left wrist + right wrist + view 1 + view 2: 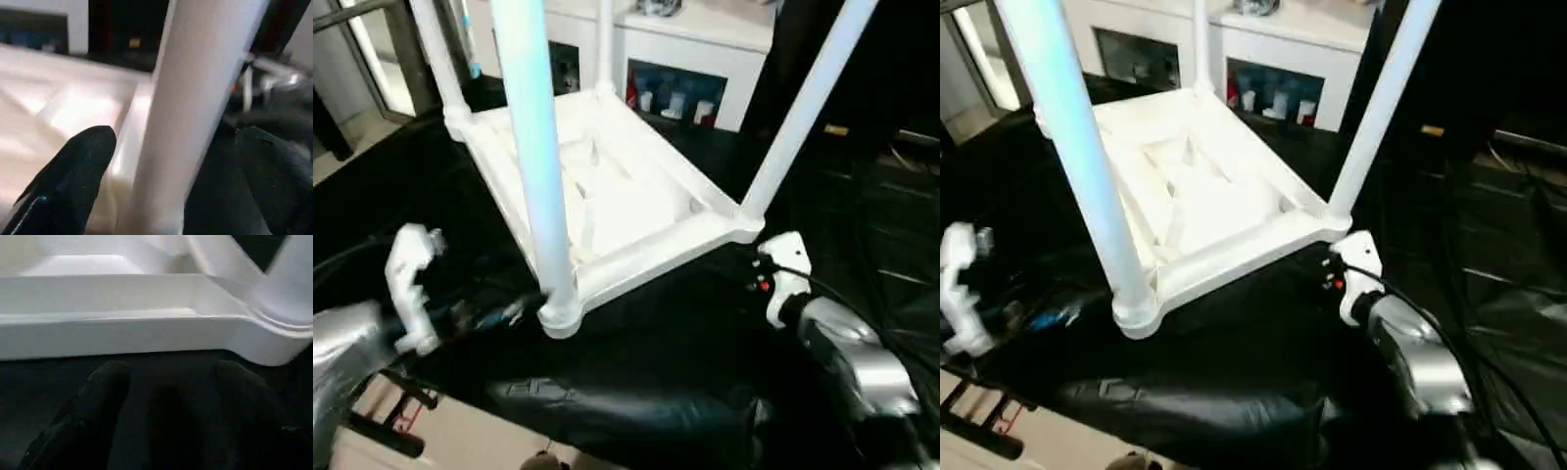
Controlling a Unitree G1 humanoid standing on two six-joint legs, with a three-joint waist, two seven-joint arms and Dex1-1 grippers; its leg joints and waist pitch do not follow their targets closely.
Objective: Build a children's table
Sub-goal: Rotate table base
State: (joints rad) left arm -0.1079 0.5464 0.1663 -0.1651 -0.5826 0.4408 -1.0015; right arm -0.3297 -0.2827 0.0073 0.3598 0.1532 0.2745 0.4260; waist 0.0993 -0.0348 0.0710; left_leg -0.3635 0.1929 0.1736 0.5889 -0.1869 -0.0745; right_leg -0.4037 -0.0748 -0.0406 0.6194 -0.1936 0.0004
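The children's table [626, 206] lies upside down on a black cloth, its ribbed underside facing up. White legs stand in its corner sockets: the nearest leg [536, 147], one at the right corner [803, 108] and two at the back. My left gripper [176, 147] is open, with a black finger [83, 166] on each side of the nearest leg, close above its socket [560, 315]. My right gripper [168, 377] is open and low, just in front of the table's rim [127, 333] near the right corner socket [744, 227].
The black cloth [656, 372] covers the work surface and drops off at the near edge. A white cabinet [675, 93] holding coloured items stands behind the table. Pale floor and a dark frame [386, 431] show at the lower left.
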